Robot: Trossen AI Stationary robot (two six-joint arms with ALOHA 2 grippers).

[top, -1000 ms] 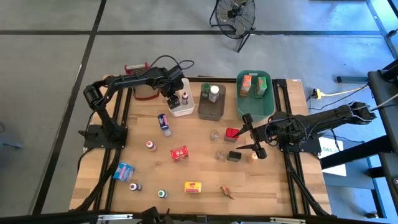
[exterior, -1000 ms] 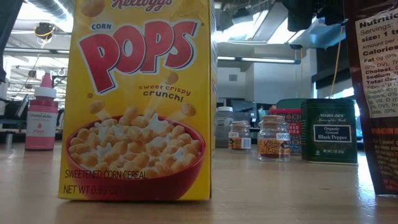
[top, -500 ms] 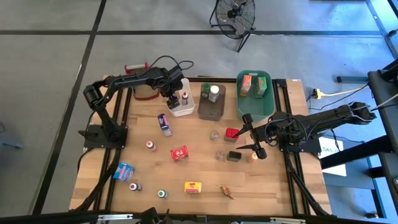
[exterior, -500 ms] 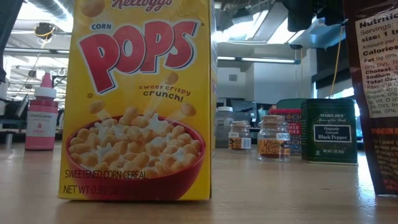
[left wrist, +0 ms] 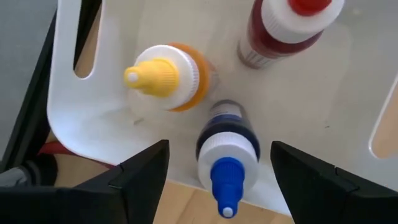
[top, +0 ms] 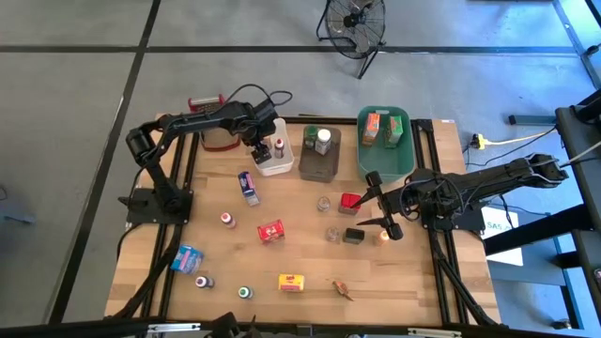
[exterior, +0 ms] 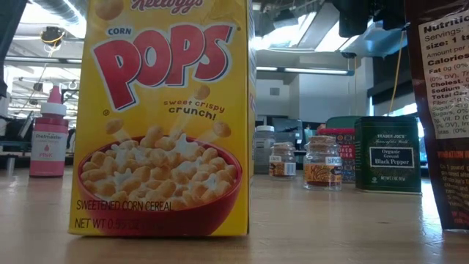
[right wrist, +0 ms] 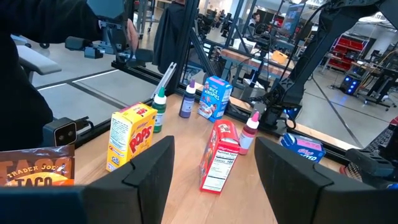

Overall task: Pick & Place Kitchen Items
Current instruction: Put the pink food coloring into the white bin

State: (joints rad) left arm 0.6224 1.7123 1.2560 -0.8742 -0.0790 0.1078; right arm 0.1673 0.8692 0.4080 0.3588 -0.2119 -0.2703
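Grey concrete floor (top: 75,113) crossed by dark lines, black round floor fan (top: 354,21) seen at twelve o'clock beyond the light wooden table (top: 300,253), yellow cable (top: 512,139) laid at three o'clock, bright ceiling strip lights (exterior: 308,70) seen above a workshop with metal frames (right wrist: 205,46).

bench (top: 310,258): pale wood, matt
white tub (left wrist: 348,93): smooth glossy plastic
cereal box (exterior: 165,117): glossy printed card
my tool's fingers (left wrist: 140,171): matt black
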